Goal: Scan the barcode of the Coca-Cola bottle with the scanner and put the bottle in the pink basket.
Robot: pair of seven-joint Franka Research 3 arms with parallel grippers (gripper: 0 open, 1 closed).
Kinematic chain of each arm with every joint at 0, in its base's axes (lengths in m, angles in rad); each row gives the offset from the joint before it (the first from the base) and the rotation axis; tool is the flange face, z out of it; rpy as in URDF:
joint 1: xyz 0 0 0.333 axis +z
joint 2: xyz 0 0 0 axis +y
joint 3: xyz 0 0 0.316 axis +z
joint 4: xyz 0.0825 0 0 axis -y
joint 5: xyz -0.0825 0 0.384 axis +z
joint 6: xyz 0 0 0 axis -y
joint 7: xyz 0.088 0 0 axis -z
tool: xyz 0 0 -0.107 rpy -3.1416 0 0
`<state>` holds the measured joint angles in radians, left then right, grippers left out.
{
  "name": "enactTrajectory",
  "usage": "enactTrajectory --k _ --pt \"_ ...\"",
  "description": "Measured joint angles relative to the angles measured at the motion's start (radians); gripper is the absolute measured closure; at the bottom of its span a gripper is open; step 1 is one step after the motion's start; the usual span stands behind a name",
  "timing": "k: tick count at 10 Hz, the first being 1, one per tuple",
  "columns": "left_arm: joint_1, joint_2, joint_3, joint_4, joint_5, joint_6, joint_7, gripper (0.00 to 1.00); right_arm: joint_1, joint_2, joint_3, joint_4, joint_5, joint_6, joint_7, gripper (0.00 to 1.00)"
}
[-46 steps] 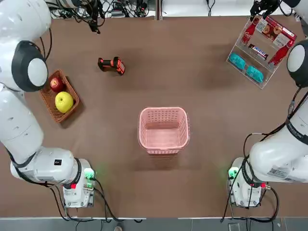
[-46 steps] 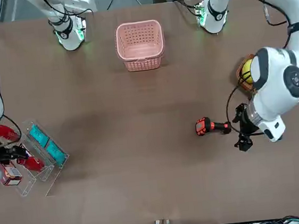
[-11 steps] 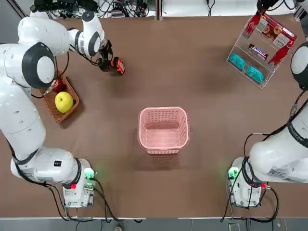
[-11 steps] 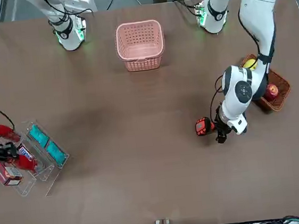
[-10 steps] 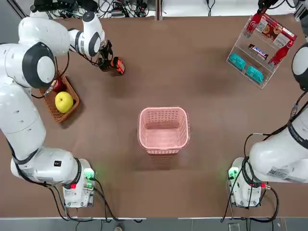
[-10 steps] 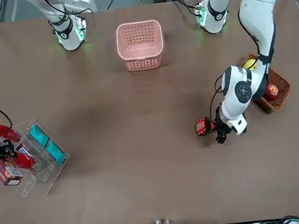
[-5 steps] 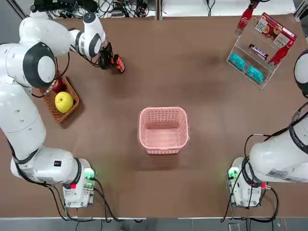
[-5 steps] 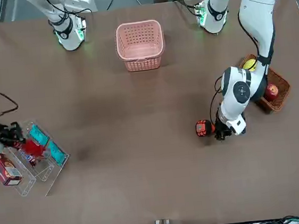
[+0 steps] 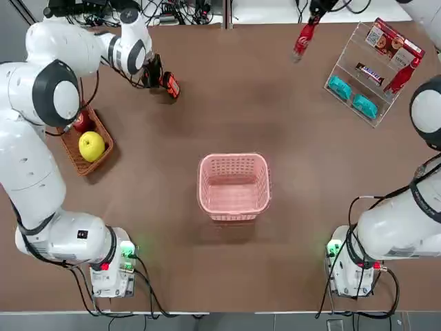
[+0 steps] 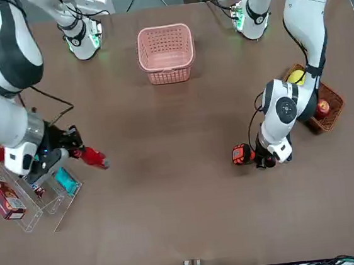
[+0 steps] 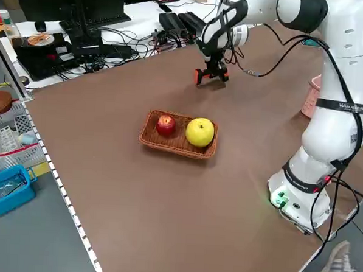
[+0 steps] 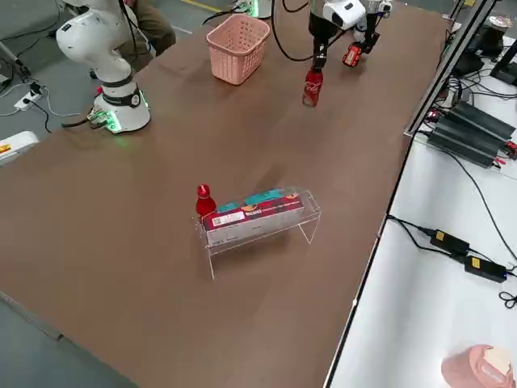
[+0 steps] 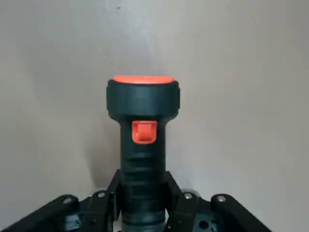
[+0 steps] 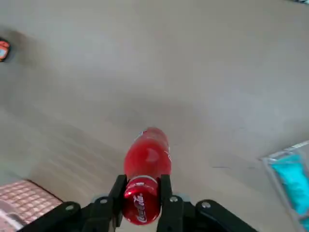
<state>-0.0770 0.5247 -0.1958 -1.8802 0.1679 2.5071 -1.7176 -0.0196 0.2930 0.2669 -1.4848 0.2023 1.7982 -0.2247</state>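
The Coca-Cola bottle [image 9: 302, 39] hangs tilted above the table's far side, between the clear rack and the scanner. My right gripper [image 14: 142, 186] is shut on its capped end; the bottle [image 14: 146, 162] points away from the wrist camera. The orange-and-black scanner [image 9: 169, 84] is held just above the table at the far left. My left gripper [image 13: 142, 193] is shut around the handle of the scanner [image 13: 142, 125]. The pink basket [image 9: 234, 157] stands mid-table, nearer the arms' bases, with nothing in it.
A brown wicker basket [image 9: 67, 141] with a red apple and a yellow fruit sits at the left edge. A clear rack [image 9: 358, 65] at the far right holds a second red bottle [image 9: 402, 74], teal packets and snack boxes.
My left gripper has closed on the scanner's handle. My right arm has carried the bottle away from the rack, leftward over the table in the top view.
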Motion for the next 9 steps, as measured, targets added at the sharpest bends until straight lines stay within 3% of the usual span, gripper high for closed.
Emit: enactTrajectory --k 4,6,9 --pt "-0.003 -0.003 -0.050 0.135 -0.159 -0.081 -0.034 0.64 0.158 0.003 0.027 -0.133 0.014 0.272 0.125 0.67" --pt "-0.005 -0.002 -0.071 0.146 -0.195 -0.085 -0.034 0.64 0.260 0.022 0.028 -0.157 0.032 0.401 0.172 0.67" --pt "0.000 0.006 -0.107 0.146 -0.269 -0.085 0.069 0.64 0.339 0.072 0.027 -0.179 0.049 0.532 0.200 0.67"
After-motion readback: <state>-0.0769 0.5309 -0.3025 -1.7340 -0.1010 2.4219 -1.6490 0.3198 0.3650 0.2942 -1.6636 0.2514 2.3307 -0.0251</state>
